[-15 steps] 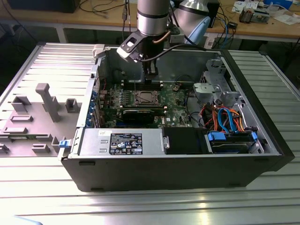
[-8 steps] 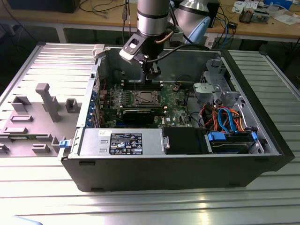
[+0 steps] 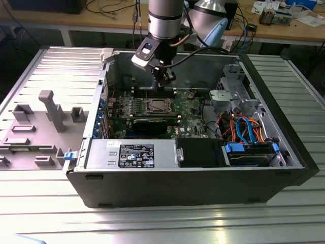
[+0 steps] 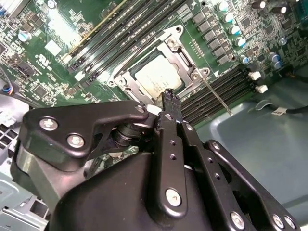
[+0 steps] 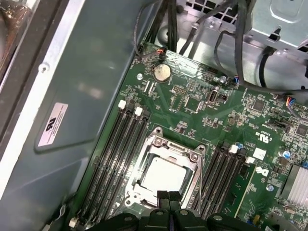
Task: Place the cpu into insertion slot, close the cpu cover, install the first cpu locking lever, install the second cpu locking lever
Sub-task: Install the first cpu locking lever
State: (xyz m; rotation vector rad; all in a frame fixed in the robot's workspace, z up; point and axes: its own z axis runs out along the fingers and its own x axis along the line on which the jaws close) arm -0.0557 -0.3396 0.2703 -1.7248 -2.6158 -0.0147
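First wrist view shows the cpu (image 5: 166, 175) seated in the insertion slot (image 5: 155, 137), with the cpu cover (image 5: 195, 166) lying flat around it. The gripper (image 5: 169, 196) hangs just above the slot's edge, fingertips pressed together and holding nothing. In the second wrist view a thin lever (image 4: 216, 96) juts out beside the slot. In the exterior view the arm (image 3: 165, 20) points straight down over the slot.

cpu (image 5: 163, 174) flat in insertion slot (image 5: 155, 136); cpu cover (image 5: 169, 153) down
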